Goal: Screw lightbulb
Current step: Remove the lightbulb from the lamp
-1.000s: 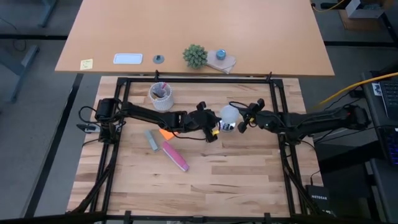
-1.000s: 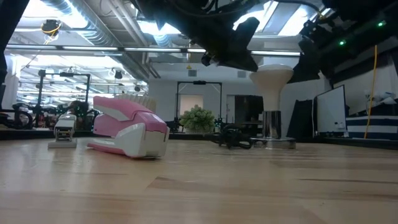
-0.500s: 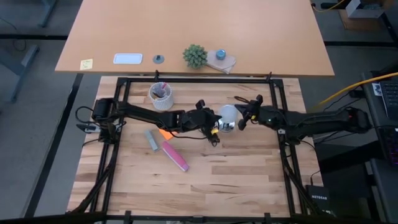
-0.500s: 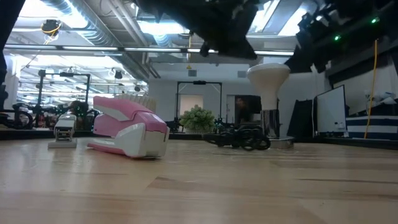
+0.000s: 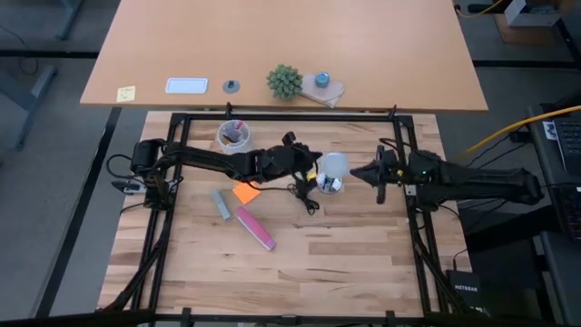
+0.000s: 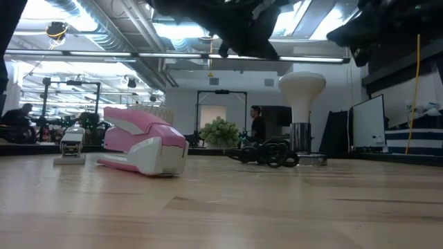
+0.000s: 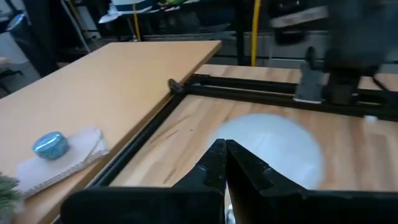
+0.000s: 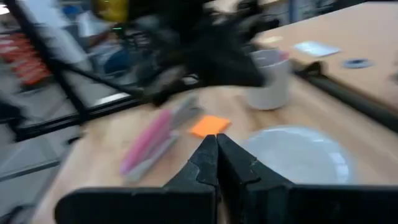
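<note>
The white lightbulb [image 5: 335, 167] stands upright with its screw base down in the shiny metal socket [image 6: 302, 142], which rests on the wooden table; its round top [image 6: 302, 86] points up. A black cord [image 6: 267, 153] lies coiled beside the socket. My left gripper [image 5: 309, 173] hovers shut just left of the bulb and above it [image 6: 243, 40]; its wrist view shows the bulb's top [image 7: 273, 149] past the shut fingertips [image 7: 224, 152]. My right gripper [image 5: 356, 173] is shut, to the right of the bulb and higher [image 6: 354, 31], with the bulb [image 8: 298, 155] ahead of it.
A pink stapler [image 5: 256, 227], a grey block [image 5: 221, 204] and an orange note [image 5: 243, 193] lie left of the bulb. A white cup with pens [image 5: 234, 136] stands at the far left. A black frame [image 5: 290, 116] borders the table. People show in the room behind.
My right gripper has drawn back from the bulb toward the table's right edge, risen and turned. My left gripper has risen and pulled a little left of the bulb. Both stay shut. The bulb stays upright in the socket.
</note>
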`<act>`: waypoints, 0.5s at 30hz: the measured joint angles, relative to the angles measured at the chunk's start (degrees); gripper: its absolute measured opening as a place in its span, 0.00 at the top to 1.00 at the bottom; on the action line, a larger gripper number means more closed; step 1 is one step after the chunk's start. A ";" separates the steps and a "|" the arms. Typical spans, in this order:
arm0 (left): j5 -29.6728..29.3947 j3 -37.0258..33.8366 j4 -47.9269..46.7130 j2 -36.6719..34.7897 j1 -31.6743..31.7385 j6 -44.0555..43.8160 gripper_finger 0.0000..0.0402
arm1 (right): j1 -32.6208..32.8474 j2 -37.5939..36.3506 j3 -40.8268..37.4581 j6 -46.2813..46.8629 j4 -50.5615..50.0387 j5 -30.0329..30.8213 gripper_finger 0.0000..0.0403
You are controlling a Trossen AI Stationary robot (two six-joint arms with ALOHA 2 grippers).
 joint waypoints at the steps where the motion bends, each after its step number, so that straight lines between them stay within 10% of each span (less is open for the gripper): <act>1: 0.31 0.00 0.00 0.02 0.71 -0.02 1.00 | 0.00 -0.49 0.00 0.63 -0.50 -1.52 0.99; 15: 14.90 0.02 3.51 5.42 8.22 -1.83 1.00 | 0.00 10.86 -0.05 3.10 -4.25 2.57 0.99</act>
